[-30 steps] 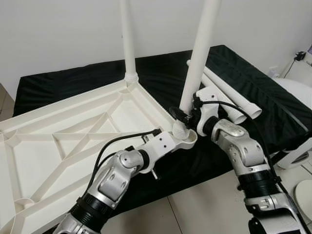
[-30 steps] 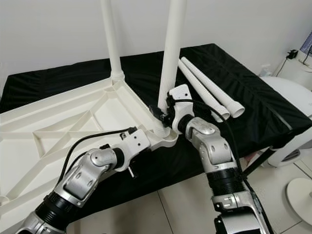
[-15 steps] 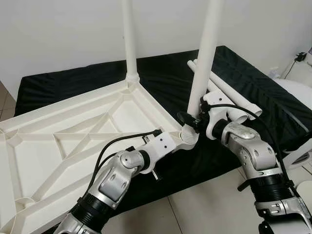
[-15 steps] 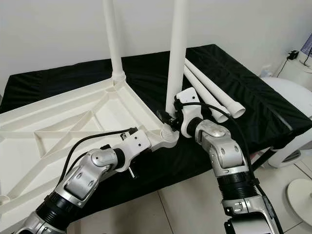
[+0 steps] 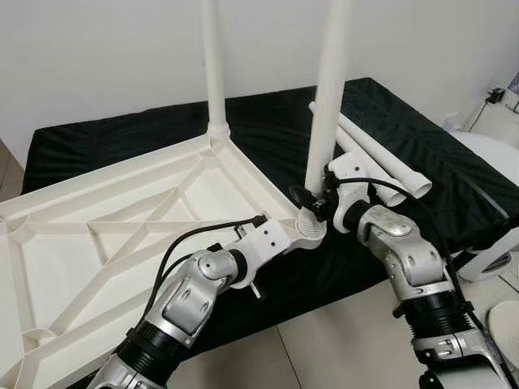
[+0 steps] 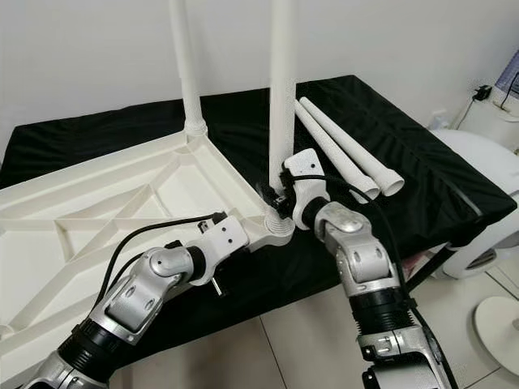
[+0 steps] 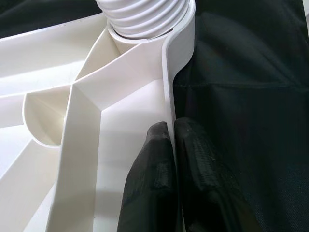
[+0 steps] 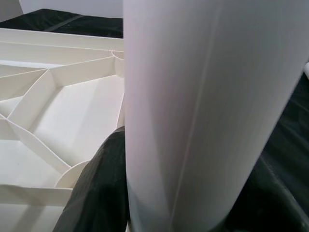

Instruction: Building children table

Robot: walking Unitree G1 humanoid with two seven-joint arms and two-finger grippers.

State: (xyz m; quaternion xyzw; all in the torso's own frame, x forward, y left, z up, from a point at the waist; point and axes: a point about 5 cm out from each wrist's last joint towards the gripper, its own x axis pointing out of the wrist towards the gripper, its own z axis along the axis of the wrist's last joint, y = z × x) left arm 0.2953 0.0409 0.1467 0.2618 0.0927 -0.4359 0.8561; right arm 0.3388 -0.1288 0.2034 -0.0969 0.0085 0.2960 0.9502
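A black cloth-covered table fills the upper half of the frame, and on it, at centre left, the white ribbed plastic tabletop lies upside down. Two white tubular legs stand upright in its corners: the far leg and the near leg, the latter clasped low down by the right gripper. The tabletop's rim at centre is pinched by the left gripper. Two loose white legs lie at upper right.

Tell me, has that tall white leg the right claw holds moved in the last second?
Yes. The leg in the right claw leaned right of the far upright leg; now it stands nearly parallel to it.
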